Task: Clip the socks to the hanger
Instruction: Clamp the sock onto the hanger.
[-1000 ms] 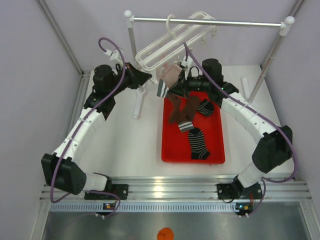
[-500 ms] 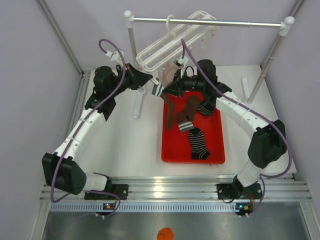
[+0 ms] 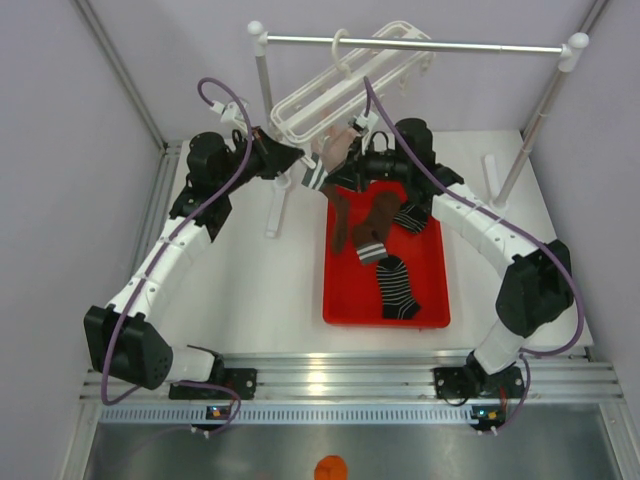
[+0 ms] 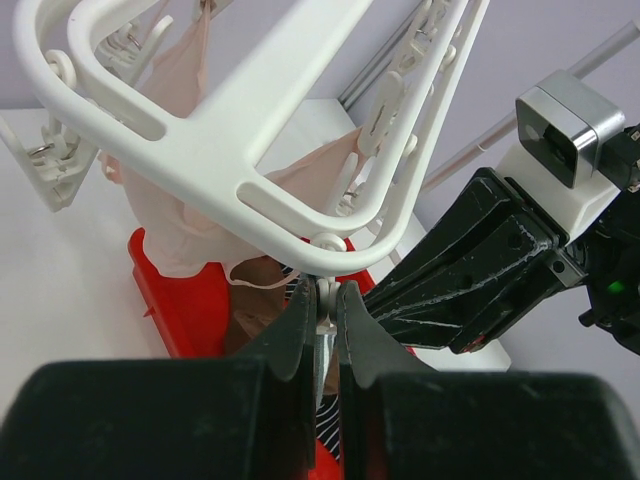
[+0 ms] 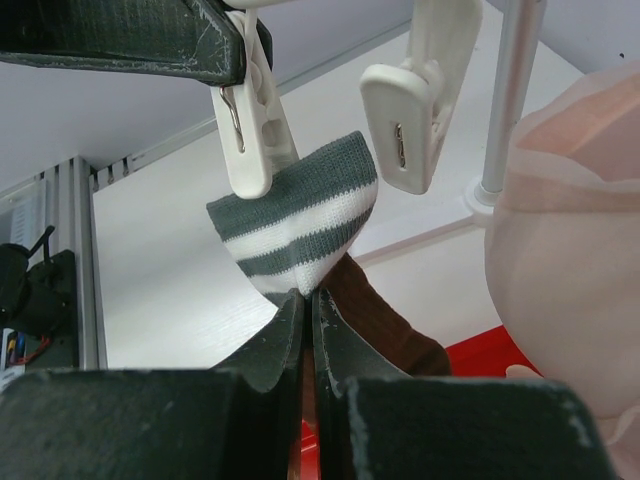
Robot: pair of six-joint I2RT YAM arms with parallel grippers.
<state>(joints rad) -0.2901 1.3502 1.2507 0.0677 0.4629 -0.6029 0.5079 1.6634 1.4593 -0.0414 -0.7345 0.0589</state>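
Red tray (image 3: pixel 350 296) on white table (image 3: pixel 270 290); metal-bar stand (image 3: pixel 450 44) at rear; pale pink fabric (image 5: pixel 570 230) nr tray's far edge.

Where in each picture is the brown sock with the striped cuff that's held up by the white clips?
Top external: the brown sock hangs upper centre, just under the hanger.
Left wrist: brown sock shows only as a dark patch low centre, behind the pale pink fabric.
Right wrist: brown sock's striped cuff fills the centre, beneath two pegs.
Shared landmark: the pale pink fabric, next to the sock in every view.
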